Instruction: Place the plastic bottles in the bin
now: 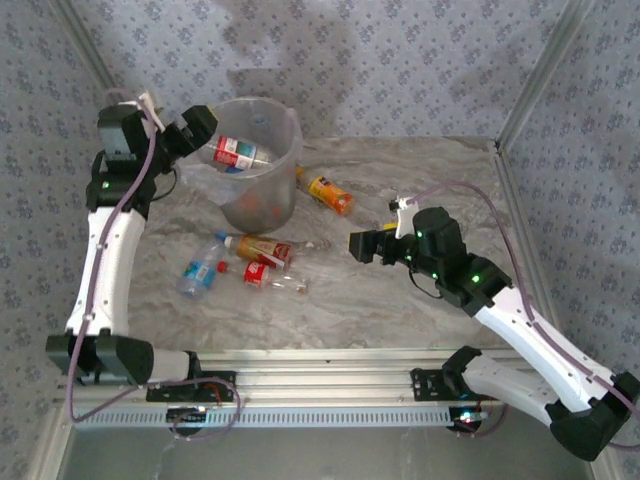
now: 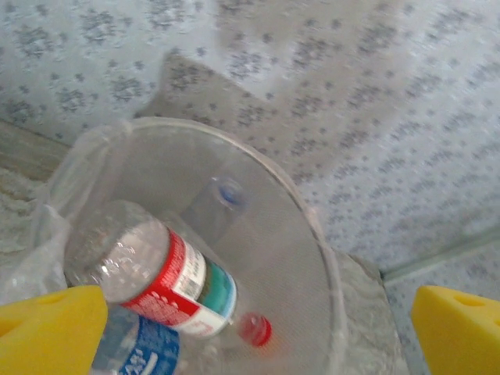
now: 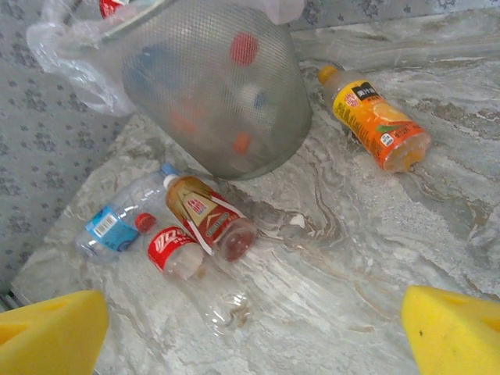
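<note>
The bin [image 1: 288,135] stands at the back left of the table, lined with a clear bag. My left gripper [image 1: 200,133] hangs open beside its rim. Just past the yellow fingers [image 2: 51,328], a clear bottle with a red, white and green label [image 2: 172,285] lies loose inside the bin's [image 2: 312,226] mouth, on a blue-labelled bottle [image 2: 133,351]. My right gripper [image 3: 254,336] is open and empty above the bare table, to the right of three bottles: brown-and-red [image 3: 207,215], red-labelled clear [image 3: 183,262] and blue-labelled [image 3: 117,223]. An orange bottle [image 3: 375,125] lies right of the bin [image 3: 211,86].
The three-bottle cluster [image 1: 262,250] lies in front of the bin, and the orange bottle [image 1: 330,194] lies at its right. Patterned walls and metal frame posts [image 1: 530,90] close in the table on the left, back and right. Bare marble tabletop [image 1: 420,180] lies at the right.
</note>
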